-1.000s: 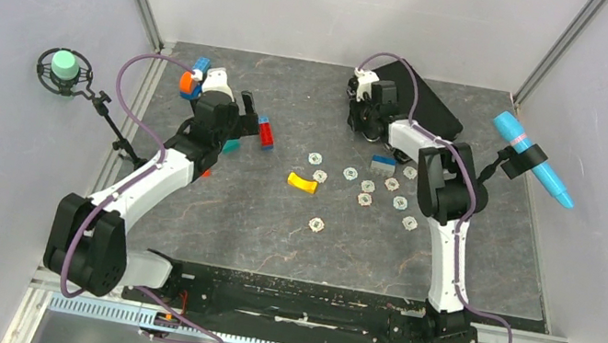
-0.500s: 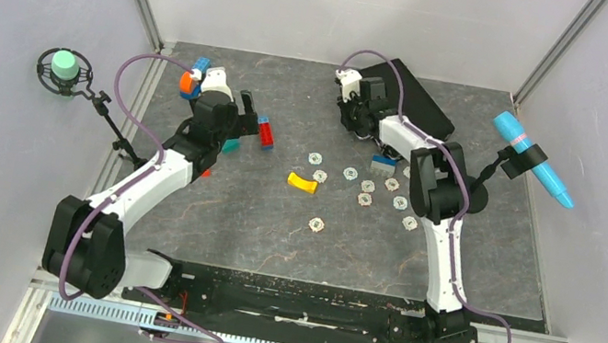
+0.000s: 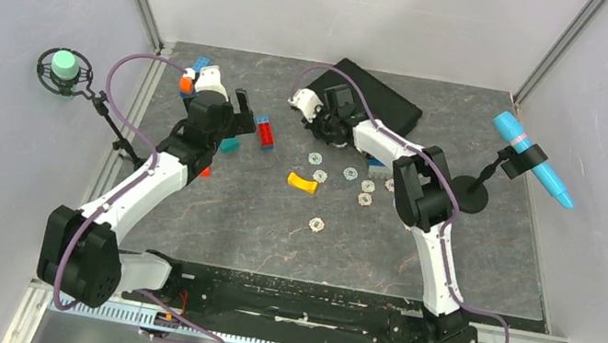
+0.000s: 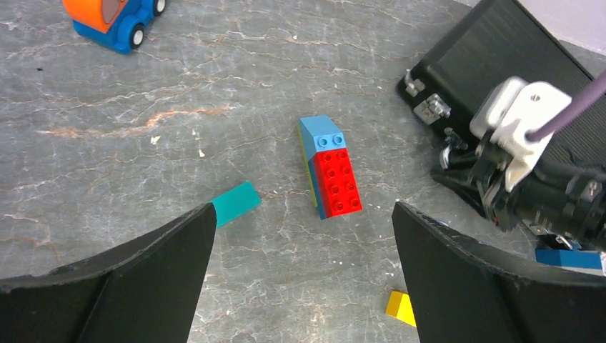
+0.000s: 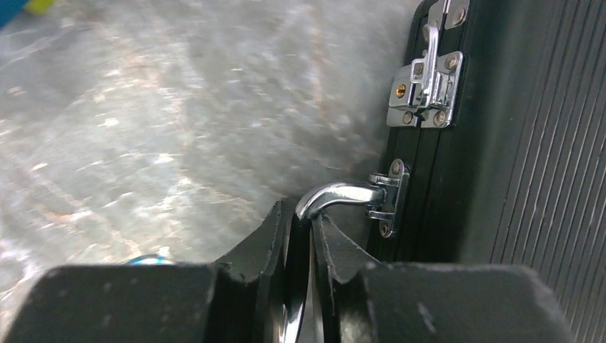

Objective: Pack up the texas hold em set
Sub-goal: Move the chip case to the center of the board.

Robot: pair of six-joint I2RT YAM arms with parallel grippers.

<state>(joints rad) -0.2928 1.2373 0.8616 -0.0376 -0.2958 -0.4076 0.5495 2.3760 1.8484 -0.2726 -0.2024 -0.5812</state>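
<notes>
Right gripper [image 5: 304,239] pinched nearly shut on silver handle [image 5: 336,194] of closed black case [image 3: 382,99], far centre of table [image 3: 255,219]. Left gripper [image 4: 301,214] wide open, empty, above red-blue brick [image 4: 330,171]. Step, judged: positioning case. Next: release handle, unlatch, open lid. Chips [image 3: 350,174] loose nearby.

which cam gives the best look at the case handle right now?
Right wrist: the silver handle is close up, pinched in the right pincer, bracket visible. Top external shows only the black case; the wrist hides the handle. Left wrist shows a case corner and latch, handle blocked.
</notes>
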